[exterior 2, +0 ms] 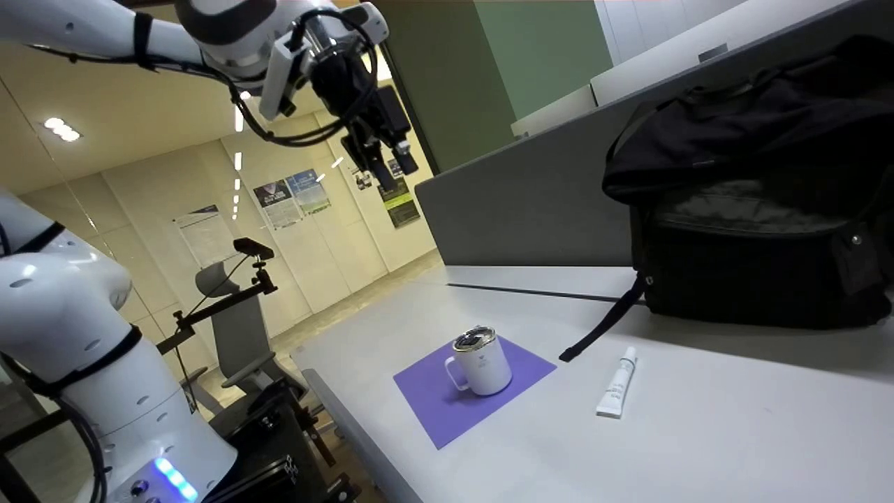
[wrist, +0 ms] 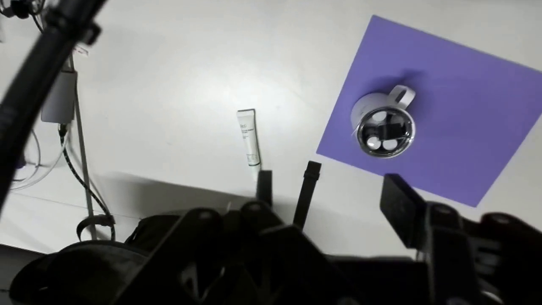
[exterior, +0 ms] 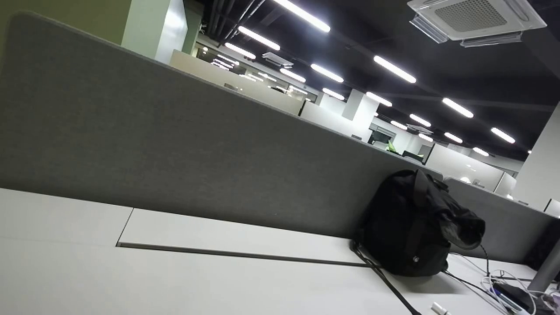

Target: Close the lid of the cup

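Observation:
A white cup [exterior 2: 489, 370] with a handle stands upright on a purple sheet [exterior 2: 429, 412]. A clear, shiny-rimmed lid [exterior 2: 475, 339] with a black piece sits on its top. In the wrist view the cup [wrist: 367, 103] and the lid [wrist: 386, 131] show from above, on the purple sheet [wrist: 461, 101]. I cannot tell whether the black piece covers the drinking hole. My gripper [exterior 2: 399, 175] is high above the table, well apart from the cup. Its fingers [wrist: 328, 180] are spread with nothing between them. The cup and gripper are out of view in an exterior view.
A white tube [exterior 2: 617, 384] lies near the sheet. A black backpack [exterior 2: 754, 272] stands against the grey partition [exterior: 197, 144], with its strap [wrist: 305, 197] reaching toward the sheet. Cables [exterior: 494, 280] lie beyond the backpack. A black pole [wrist: 42, 80] crosses the wrist view.

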You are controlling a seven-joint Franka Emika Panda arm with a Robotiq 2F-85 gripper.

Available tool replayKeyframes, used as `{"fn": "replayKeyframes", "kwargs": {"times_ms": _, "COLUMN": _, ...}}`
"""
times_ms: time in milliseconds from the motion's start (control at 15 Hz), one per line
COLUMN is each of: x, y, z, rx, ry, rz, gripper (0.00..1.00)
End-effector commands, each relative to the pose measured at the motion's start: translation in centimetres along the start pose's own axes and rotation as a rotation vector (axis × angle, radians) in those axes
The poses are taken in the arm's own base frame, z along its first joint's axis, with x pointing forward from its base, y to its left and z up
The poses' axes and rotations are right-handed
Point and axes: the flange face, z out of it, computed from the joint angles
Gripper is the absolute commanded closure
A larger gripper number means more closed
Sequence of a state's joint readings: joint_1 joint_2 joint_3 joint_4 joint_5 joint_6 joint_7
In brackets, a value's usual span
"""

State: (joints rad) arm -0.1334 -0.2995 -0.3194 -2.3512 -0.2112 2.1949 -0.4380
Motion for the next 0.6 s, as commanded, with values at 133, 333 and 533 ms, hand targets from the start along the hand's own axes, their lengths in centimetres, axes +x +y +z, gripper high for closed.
{"fn": "replayKeyframes", "kwargs": {"times_ms": 133, "x": 3.1, "y": 0.3, "z": 7.0, "rx": -0.002, "ry": 0.054, "rz": 0.032, "gripper": 0.76}}
{"fn": "replayKeyframes", "kwargs": {"times_ms": 333, "x": 4.7, "y": -1.7, "z": 9.8, "rx": 0.000, "ry": 0.040, "rz": 0.005, "gripper": 0.96}}
{"fn": "replayKeyframes", "kwargs": {"times_ms": 533, "x": 6.0, "y": -3.9, "z": 12.0, "rx": 0.008, "ry": 0.009, "rz": -0.037, "gripper": 1.00}}
